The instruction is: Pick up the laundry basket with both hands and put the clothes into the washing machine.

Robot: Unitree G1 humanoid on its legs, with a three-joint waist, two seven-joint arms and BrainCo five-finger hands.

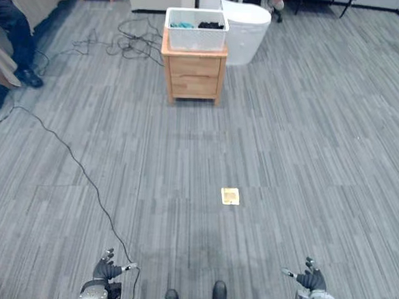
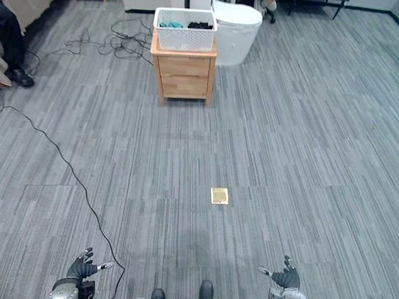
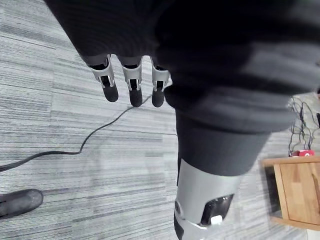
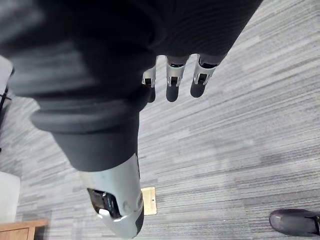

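— Standing where, the laundry basket (image 1: 195, 29)?
— Filling the cabinet's (image 1: 193, 74) top, far ahead, slightly left, long side facing us. The left hand (image 1: 105, 269) and right hand (image 1: 310, 279) hang low, fingers (image 3: 111, 85) relaxed, empty.

Basket (image 1: 195, 38) sits atop cabinet (image 1: 193, 74).

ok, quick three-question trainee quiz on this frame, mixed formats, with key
1. True or false: the laundry basket sits on the wooden cabinet.
2. The left hand and right hand are: A) gripping the basket; B) open, holding nothing; C) pressed on the cabinet.
3. Fill in: the brass plate lies on the ____.
Key: 1 true; 2 B; 3 floor.
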